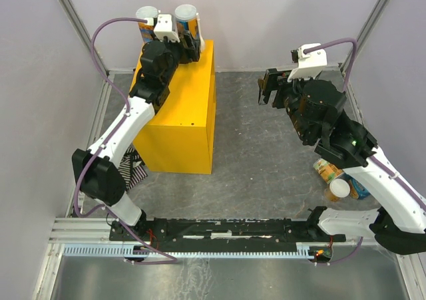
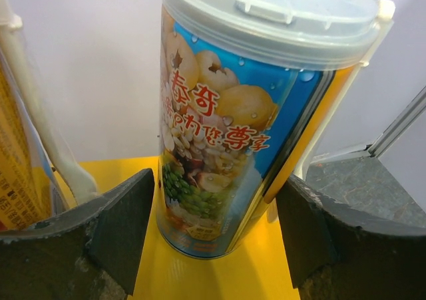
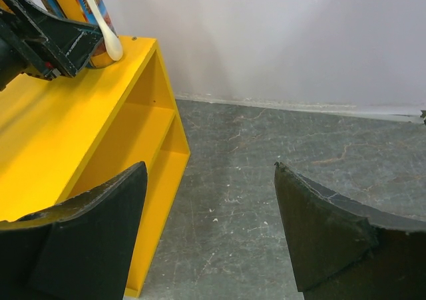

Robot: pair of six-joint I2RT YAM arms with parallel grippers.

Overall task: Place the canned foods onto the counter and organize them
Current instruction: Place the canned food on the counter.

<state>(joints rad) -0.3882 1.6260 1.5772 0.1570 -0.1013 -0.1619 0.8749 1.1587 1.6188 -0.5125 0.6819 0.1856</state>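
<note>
Apparently striped cloth [image 1: 135,169] on table [image 1: 266,153]

Pale lilac walls [image 1: 266,20] surround a grey, scuffed floor [image 1: 266,160].

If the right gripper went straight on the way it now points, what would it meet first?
The right gripper would likely meet the pale back wall beyond its open jaws; the yellow counter sits just left of that line, though depth is unclear.

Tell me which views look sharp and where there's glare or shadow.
Top external: evenly lit, sharp throughout. Left wrist: the can has a crisp label, with a mild sheen on its lid. Right wrist: the floor is sharp, but the dark near fingers lack detail.
</note>
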